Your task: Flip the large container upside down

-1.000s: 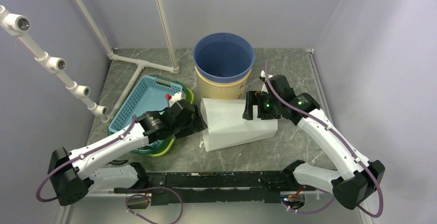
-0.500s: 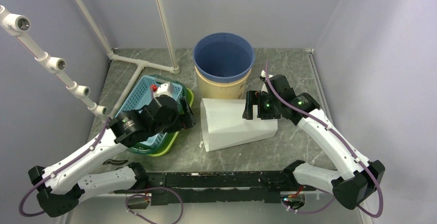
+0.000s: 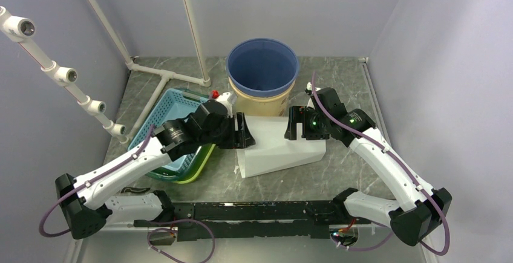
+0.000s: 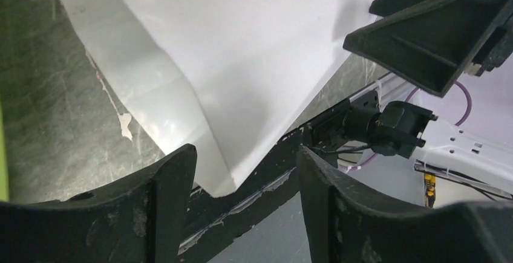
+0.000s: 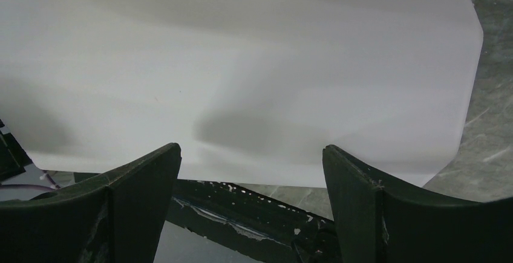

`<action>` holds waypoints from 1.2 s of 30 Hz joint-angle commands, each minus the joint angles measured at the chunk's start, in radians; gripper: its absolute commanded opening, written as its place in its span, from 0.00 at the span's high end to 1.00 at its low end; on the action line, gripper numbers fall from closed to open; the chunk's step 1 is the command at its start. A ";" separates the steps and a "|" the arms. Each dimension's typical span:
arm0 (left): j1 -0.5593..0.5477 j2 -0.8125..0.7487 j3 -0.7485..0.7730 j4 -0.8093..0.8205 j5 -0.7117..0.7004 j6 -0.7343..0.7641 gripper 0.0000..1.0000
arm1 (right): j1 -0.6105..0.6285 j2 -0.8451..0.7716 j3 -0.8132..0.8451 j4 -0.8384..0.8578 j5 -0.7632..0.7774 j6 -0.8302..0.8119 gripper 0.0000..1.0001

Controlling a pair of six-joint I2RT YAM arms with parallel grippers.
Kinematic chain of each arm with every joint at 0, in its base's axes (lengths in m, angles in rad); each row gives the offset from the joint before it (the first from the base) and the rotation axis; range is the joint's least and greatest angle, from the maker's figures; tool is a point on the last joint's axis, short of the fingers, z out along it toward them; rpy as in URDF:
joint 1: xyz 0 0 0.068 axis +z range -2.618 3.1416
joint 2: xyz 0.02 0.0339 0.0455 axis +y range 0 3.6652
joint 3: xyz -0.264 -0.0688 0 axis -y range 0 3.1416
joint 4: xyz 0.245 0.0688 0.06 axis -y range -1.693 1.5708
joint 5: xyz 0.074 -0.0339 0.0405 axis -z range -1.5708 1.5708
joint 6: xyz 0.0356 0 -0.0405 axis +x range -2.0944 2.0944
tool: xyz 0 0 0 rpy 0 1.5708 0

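The large white container (image 3: 278, 148) lies on its side at the table's (image 3: 345, 178) centre, just near of the blue bucket (image 3: 262, 66). Left gripper (image 3: 242, 131) – jaws apart – sits at its left rim. Right gripper (image 3: 294, 127) – jaws wide apart – hovers over its right end.

Grey marbled table (image 3: 339, 78). White container (image 3: 272, 148) lies on its side mid-table. Cream bucket (image 3: 260, 103) stands at the back with blue bucket (image 3: 262, 66) nested in it. Green tray (image 3: 202, 166) on the left carries blue basket (image 3: 166, 115). White pipe frame (image 3: 163, 75) sits back left.
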 commanded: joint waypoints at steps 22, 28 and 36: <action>0.091 0.109 -0.002 0.174 0.038 -0.038 0.58 | 0.001 -0.038 0.014 0.037 0.054 0.042 0.08; 0.119 0.065 -0.078 0.200 0.030 -0.083 0.66 | -0.005 -0.066 0.059 -0.001 0.135 0.046 0.04; 0.120 0.077 -0.095 0.168 0.016 -0.090 0.67 | -0.426 -0.100 0.007 -0.031 -0.009 0.041 0.00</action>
